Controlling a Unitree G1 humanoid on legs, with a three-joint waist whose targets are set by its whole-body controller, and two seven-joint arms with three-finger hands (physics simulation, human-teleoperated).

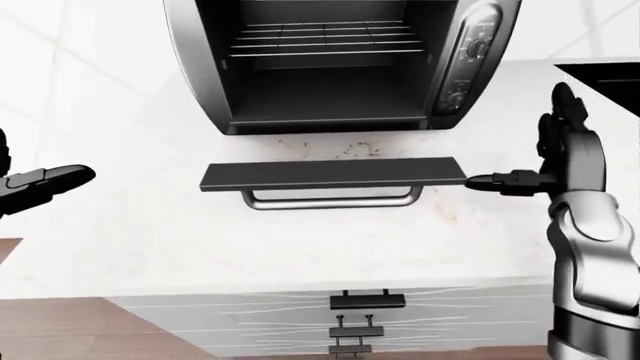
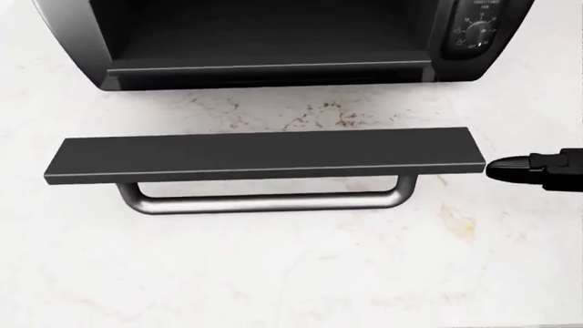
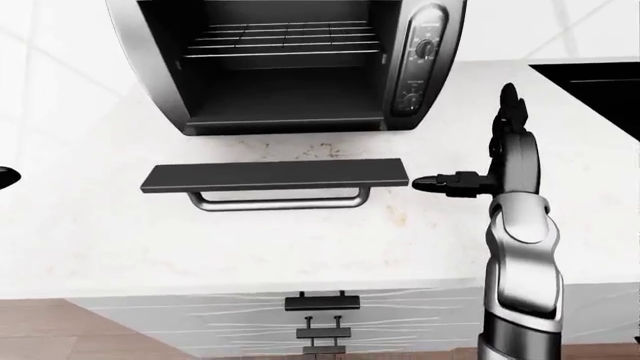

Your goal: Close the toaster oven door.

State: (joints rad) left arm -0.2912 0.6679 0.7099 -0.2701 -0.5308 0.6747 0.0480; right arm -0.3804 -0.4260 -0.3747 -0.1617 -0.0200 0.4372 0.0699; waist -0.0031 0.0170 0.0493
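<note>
Toaster oven [image 1: 340,67]: upper centre of the left-eye view, on the pale marbled counter [image 2: 292,273]; cavity open, wire rack [image 1: 325,39] visible inside.
Door [image 2: 264,156]: swung fully down, lying flat out over the counter; metal handle [image 2: 264,199] along its lower edge in the head view.
Control knobs [image 1: 470,56]: on the panel right of the cavity.
Right robot hand [image 3: 470,161]: fingers spread apart; one finger [image 2: 519,169] points left at the door's right end, just beside it; contact not discernible.
Left robot hand [image 1: 40,184]: far left edge of the left-eye view, well apart from the door; fingers extended, holding nothing.
Drawer pulls [image 1: 367,301]: dark, stacked on the cabinet face below the counter edge.
Dark panel [image 1: 610,79]: top right of the left-eye view, identity unclear.
Obstructions: nothing visible lying on the door or in the cavity mouth.
</note>
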